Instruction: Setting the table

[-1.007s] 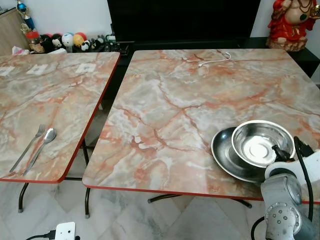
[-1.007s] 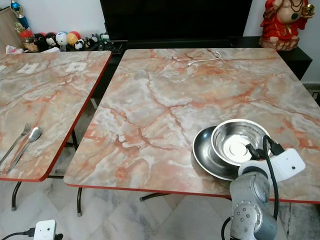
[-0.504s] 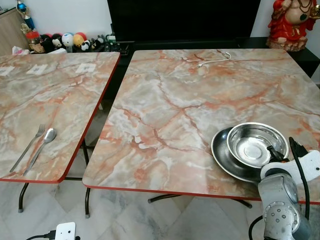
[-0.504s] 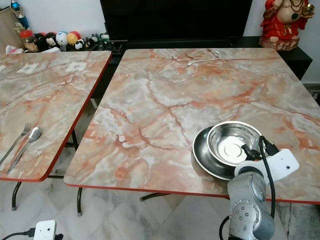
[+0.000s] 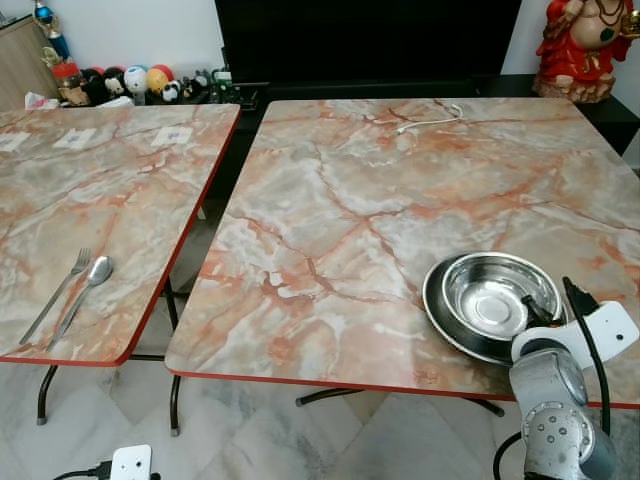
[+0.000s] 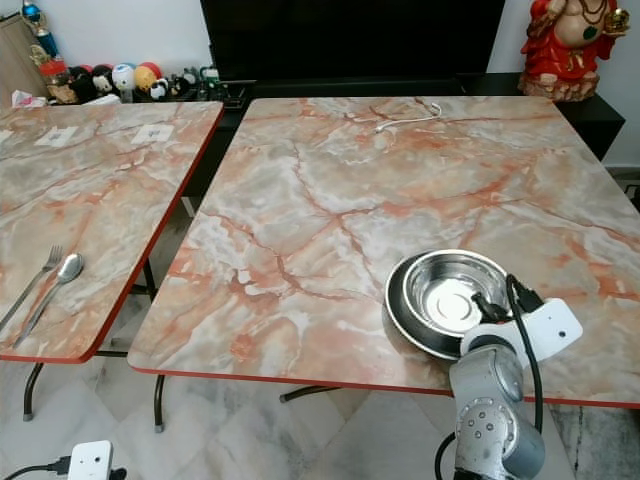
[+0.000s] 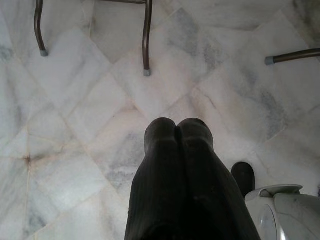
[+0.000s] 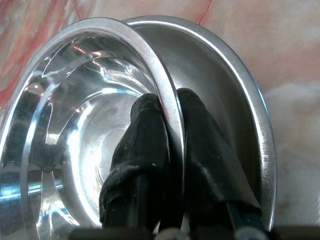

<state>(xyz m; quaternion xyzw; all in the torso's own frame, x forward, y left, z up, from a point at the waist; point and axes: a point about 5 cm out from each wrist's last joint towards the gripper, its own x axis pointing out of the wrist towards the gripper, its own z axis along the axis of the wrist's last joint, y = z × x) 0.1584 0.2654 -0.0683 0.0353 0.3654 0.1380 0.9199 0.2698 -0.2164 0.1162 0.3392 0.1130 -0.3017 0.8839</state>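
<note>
A steel bowl [image 5: 488, 300] rests inside a wider steel plate [image 5: 440, 310] near the front right edge of the right marble table [image 5: 350, 220]. My right gripper [image 8: 170, 117] is shut on the bowl's rim [image 8: 165, 90], one finger inside the bowl and one outside, and the right arm [image 5: 550, 400] reaches up from below the table edge. A fork [image 5: 55, 295] and a spoon [image 5: 85, 290] lie side by side near the front of the left table [image 5: 100, 190]. My left gripper [image 7: 176, 131] hangs shut over the marble floor.
A white cable [image 5: 430, 118] lies at the far side of the right table. A narrow gap separates the two tables. A red figurine [image 5: 585, 45] stands at the back right, small toys [image 5: 140, 80] at the back left. A white power plug [image 5: 130, 462] sits on the floor.
The bowl, held tilted and raised over the plate a second ago, has come down and now sits nested in the plate. The right arm has shifted slightly left with it.
</note>
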